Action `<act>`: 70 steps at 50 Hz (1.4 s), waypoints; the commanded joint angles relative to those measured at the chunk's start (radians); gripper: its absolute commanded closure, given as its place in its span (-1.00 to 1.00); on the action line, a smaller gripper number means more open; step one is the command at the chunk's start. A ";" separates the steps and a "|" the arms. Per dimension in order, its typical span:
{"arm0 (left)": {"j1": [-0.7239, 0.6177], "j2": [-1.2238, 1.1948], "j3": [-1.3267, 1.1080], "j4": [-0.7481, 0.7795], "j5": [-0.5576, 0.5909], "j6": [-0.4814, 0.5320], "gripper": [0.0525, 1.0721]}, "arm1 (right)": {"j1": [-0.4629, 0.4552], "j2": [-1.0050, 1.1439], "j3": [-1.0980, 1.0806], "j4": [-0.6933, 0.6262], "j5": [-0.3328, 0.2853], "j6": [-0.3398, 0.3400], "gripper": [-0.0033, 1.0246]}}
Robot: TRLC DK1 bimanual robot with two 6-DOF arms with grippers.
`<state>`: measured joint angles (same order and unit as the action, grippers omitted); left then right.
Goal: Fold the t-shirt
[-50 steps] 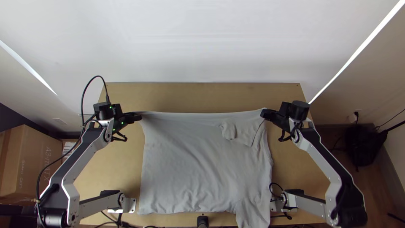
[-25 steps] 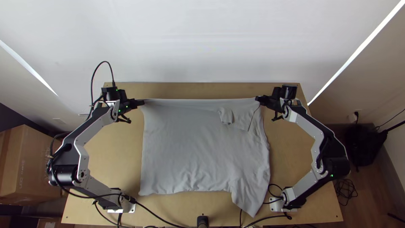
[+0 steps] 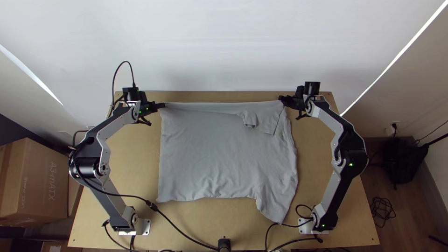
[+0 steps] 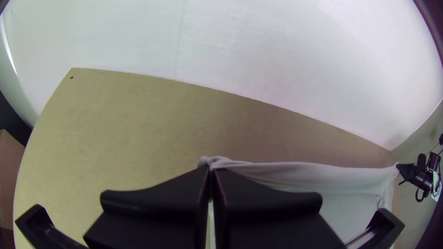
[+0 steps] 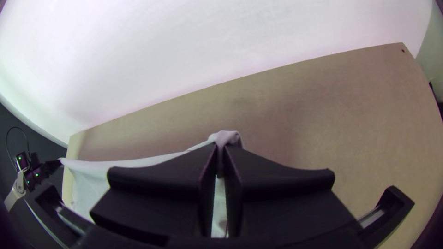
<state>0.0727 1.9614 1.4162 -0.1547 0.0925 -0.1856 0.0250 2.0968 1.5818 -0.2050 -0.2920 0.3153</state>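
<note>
While my left gripper (image 3: 161, 106) pinches one far corner of the grey t-shirt (image 3: 214, 151), my right gripper (image 3: 282, 98) has the other far corner, so the far edge runs nearly straight between the two of them. In the left wrist view I see the fingers of my left gripper (image 4: 211, 169) brought together, with a small bunch of cloth sticking out past their tips. The right wrist view shows much the same: the fingers of my right gripper (image 5: 221, 148) are closed on the cloth, a rounded tuft standing out beyond the tips and a narrow strip of it showing between them.

The shirt lies over the middle of the wooden table (image 3: 128, 163), mostly spread out between my two arms. Just below its far edge, on my left side and toward the middle, a long shallow fold crosses the cloth. Nearer my right gripper a small piece is gathered up in a loose lump, and beside it a seam-like line slants down the fabric. The near edge is wavy and lightly wrinkled, and at its right end a crumpled flap (image 3: 275, 205) points toward the table's near side
</note>
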 commanded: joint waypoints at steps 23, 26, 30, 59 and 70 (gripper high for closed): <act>0.010 -0.042 0.067 -0.155 -0.002 -0.063 0.95 | -0.017 0.091 0.314 -0.376 0.031 0.051 0.95; 0.009 -0.073 0.041 -0.158 0.009 -0.063 0.95 | -0.013 0.075 0.307 -0.393 0.031 0.048 0.95; 0.009 -0.116 0.004 -0.158 0.019 -0.064 0.95 | -0.008 0.054 0.293 -0.425 0.031 0.042 0.95; -0.007 -0.352 -0.324 -0.137 0.041 -0.064 0.95 | 0.000 -0.204 -0.055 -0.427 0.031 0.007 0.95; -0.013 -0.406 -0.401 -0.129 0.041 -0.068 0.95 | 0.009 -0.288 -0.207 -0.379 0.033 0.008 0.95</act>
<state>0.0605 1.5978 1.0573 -0.2977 0.1390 -0.2325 0.0296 1.8664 1.4441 -0.6125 -0.2768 0.3317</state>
